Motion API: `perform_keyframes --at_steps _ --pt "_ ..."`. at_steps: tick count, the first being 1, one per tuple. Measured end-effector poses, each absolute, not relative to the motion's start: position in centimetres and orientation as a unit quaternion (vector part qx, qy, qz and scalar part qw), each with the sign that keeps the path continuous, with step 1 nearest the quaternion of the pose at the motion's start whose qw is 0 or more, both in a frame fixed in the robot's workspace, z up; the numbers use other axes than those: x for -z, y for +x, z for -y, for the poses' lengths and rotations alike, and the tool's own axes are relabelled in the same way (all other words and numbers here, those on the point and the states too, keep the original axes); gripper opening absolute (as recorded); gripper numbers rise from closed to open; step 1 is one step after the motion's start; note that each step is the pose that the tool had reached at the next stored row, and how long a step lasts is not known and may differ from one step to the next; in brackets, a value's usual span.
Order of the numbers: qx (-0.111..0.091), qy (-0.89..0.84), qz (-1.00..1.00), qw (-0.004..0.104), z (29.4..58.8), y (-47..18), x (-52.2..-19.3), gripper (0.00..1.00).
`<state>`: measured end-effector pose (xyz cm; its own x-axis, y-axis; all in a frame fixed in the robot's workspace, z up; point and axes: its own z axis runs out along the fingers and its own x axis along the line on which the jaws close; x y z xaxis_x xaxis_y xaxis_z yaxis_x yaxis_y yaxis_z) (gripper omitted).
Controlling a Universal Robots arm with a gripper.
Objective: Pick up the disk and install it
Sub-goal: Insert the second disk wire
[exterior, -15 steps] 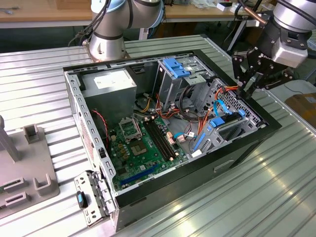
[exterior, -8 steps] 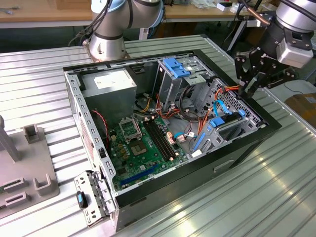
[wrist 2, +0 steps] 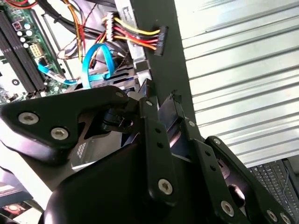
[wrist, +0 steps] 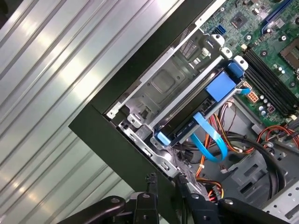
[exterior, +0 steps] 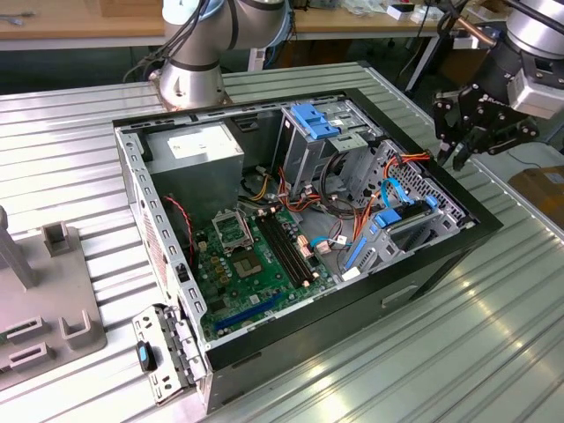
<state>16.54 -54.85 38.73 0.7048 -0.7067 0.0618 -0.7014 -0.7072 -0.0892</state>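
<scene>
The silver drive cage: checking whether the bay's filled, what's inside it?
The disk sits in the silver drive cage, blue carrier edge showing; its lower part is hidden.

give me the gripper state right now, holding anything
Black multi-link gripper: empty, hovering above the open black computer case's edge at the exterior view's right; it is partly open.

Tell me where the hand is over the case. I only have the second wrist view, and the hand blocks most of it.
Observer: In the exterior view, the hand hangs above the case edge on that view's right.
Operator: Where's the disk?
Observer: In the first wrist view, the disk lies in the silver cage at the case corner.
Operator: Is the hand on it?
Observer: No. In the exterior view the hand is raised, apart from the disk.
</scene>
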Motion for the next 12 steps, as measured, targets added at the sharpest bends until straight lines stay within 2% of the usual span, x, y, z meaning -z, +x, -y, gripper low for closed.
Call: perform_keyframes --at_steps 12 --pt "0.044 -0.95 -0.308 0.032 53.86 16.72 -37.71 0.3"
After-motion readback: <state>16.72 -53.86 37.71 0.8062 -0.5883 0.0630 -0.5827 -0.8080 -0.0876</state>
